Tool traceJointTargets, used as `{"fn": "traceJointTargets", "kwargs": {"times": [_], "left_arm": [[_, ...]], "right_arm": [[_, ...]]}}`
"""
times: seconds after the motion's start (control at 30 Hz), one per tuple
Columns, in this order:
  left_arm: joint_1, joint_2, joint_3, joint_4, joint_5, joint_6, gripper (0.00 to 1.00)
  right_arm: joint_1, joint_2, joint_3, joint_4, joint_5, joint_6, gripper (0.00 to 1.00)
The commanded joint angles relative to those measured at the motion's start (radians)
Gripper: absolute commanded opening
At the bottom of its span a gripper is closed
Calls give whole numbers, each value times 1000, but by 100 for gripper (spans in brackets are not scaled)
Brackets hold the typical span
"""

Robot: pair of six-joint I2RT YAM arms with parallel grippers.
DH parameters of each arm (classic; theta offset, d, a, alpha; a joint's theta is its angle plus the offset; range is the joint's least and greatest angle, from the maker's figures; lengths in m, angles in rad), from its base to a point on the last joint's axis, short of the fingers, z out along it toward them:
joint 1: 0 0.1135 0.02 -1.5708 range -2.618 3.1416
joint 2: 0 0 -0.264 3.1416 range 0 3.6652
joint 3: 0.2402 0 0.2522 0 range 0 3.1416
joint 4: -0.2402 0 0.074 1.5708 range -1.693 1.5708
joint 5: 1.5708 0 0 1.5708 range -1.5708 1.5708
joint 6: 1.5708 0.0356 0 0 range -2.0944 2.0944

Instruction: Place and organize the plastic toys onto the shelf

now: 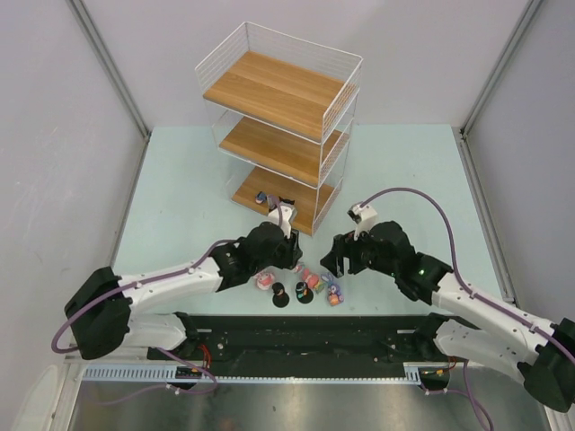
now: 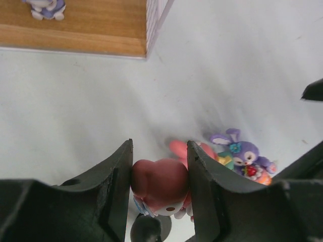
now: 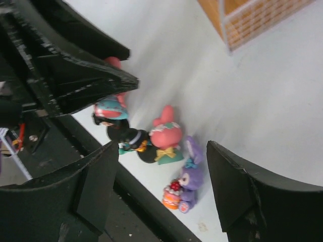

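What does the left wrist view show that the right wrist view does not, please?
Left wrist only: how the left tool clamps a pink-hooded figurine, plus a small purple figurine standing on the bottom board of the shelf. Right wrist only: the open right tool and a dark-haired figurine. Both: the purple bunny on the table and a corner of the shelf.

The bench [image 1: 180,197] and shelf [image 1: 269,90] are overlooked from high behind the arm bases [image 1: 94,319] at the frame's bottom, while the toy cluster [image 1: 312,282] is viewed closely, obliquely downward, from both wrists, the purple bunny [image 2: 245,154] being shared.
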State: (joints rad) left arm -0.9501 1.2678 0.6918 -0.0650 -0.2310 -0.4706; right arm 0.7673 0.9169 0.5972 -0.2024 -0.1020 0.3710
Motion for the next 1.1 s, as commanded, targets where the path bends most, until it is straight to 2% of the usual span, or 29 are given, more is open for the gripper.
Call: {"fn": "traceJointTargets", "kwargs": {"times": [0.0,0.2,0.57,1.07], "left_arm": [[5,-64,52,42,58,-40,0],[7,-76,60,97,102,-114,0],[7,-61,92,83,122,-128,0],[-6,-28,81,131,170,-160,0]], "right_arm": [[93,-71,1,132,53,38,75],[159,-102,-54,276,99,74,76],[188,17,-53,317,47,78,74],[193,83,-54,368,45,88,70]]}}
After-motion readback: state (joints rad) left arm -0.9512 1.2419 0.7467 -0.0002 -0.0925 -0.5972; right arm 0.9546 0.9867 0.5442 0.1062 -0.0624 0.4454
